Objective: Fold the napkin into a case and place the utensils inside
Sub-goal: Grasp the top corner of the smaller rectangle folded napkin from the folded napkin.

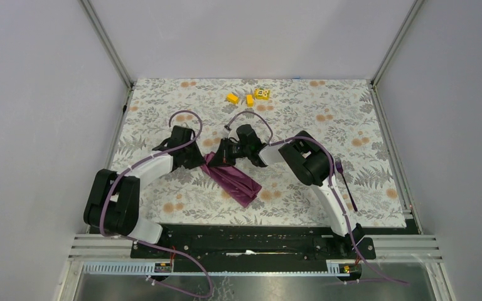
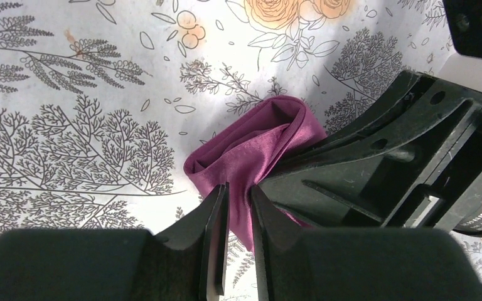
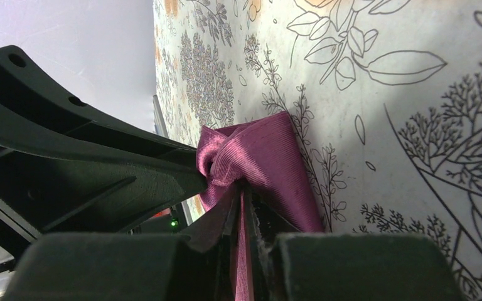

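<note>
left wrist view showed your left gripper (image 2: 239,199) with its jaws drawn narrow around a fold of the napkin (image 2: 260,141), closing on the cloth at its rolled upper-left end. from above, that napkin lay as a narrow folded strip on the tablecloth (image 1: 163,103), slanting from between the two grippers down toward the near edge. your right gripper (image 3: 241,195) met the same end from the other side, jaws pressed almost together on a thin layer of cloth. further right the fork (image 1: 345,180) lay alone beside the right arm, well apart from the napkin; you could not see the spoon anywhere. judge the cloth as light, limp and a little slick: it would likely sag, bunch and slide out of a shallow pinch, so you had best take it by a doubled edge, deep in the jaws, and pull gently so the folds did not open. the fork looked thin, stiff and light, best taken across the handle.
</note>
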Robot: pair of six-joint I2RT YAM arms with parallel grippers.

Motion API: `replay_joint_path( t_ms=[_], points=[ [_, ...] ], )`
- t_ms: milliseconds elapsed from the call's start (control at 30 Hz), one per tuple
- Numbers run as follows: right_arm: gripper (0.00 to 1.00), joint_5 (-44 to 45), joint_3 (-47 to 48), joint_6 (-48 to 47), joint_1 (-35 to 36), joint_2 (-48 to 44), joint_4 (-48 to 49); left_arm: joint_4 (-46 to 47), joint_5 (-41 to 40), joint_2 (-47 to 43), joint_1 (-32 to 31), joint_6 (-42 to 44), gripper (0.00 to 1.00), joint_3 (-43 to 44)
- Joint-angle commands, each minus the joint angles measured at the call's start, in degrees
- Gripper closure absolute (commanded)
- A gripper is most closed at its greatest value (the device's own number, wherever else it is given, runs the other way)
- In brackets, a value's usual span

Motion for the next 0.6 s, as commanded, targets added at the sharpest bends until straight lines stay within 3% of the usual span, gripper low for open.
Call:
replay_joint_path(
  t_ms=[0,100,233,467,567],
  points=[
    [0.89,1.86,-0.01,-1.07,-0.54,0.2,-2.32,2.89,-1.49,1.15,-0.64,0.91,0.77,2.95],
    [0.89,1.95,0.16,-1.19,-0.56,0.36,-2.56,3.09,-1.34,1.68,-0.9,1.01,0.8,3.14],
    [0.89,1.57,1.39,-1.75,-0.48,1.1,-3.27,3.21,0.25,0.12,-1.78,1.46,1.0,3.56],
    [0.89,1.09,4.45,-2.79,-0.05,2.31,-5.13,3.03,8.79,-1.22,-2.86,-0.28,1.0,4.74],
    [0.89,1.2,5.09,-2.9,0.21,2.73,-5.4,2.95,6.52,-0.64,-2.86,-1.13,1.0,4.77]
  ],
)
